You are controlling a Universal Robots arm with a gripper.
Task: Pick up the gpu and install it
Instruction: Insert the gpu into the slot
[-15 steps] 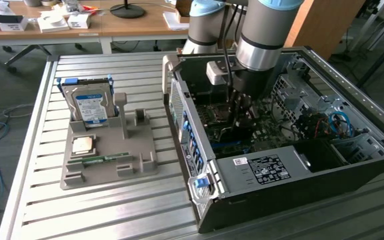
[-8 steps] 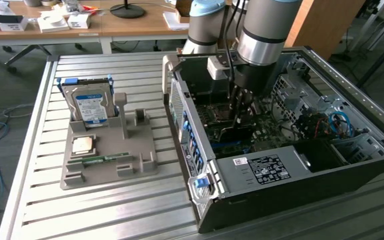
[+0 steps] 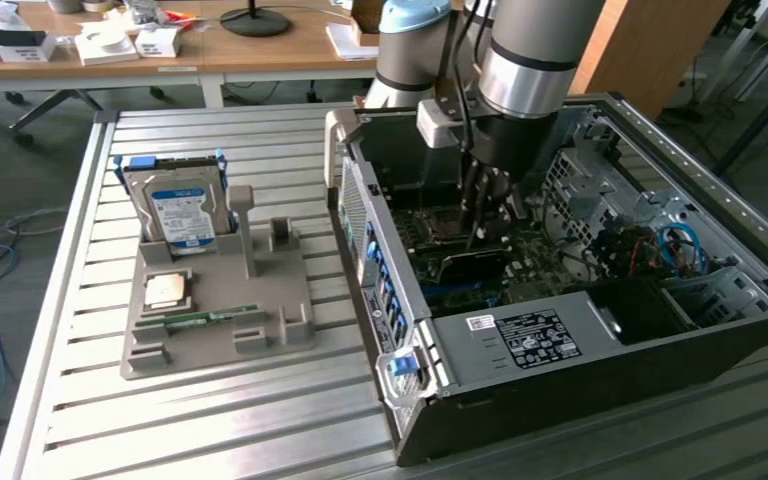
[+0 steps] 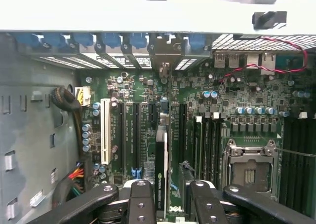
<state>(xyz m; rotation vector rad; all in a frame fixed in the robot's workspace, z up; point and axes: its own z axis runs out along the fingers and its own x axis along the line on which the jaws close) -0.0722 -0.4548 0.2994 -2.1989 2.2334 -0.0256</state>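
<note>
- pick-up looks done: the gpu [image 4: 160,179] stands on edge between the fingers of the claw [image 4: 170,199], which isn't gripping it, with its jaws partly open.
- the claw is deep inside the computer case [image 3: 598,340], at the centre of the exterior view, over the motherboard [image 4: 197,100].
- the gpu sits in line with a dark expansion slot [image 4: 160,110]; whether it is seated, i cannot tell.
- on the exterior view's left, the grey holder [image 3: 211,340] on the counter [image 3: 197,420] keeps the hard drive [image 3: 181,215] and memory stick [image 3: 204,318].
</note>
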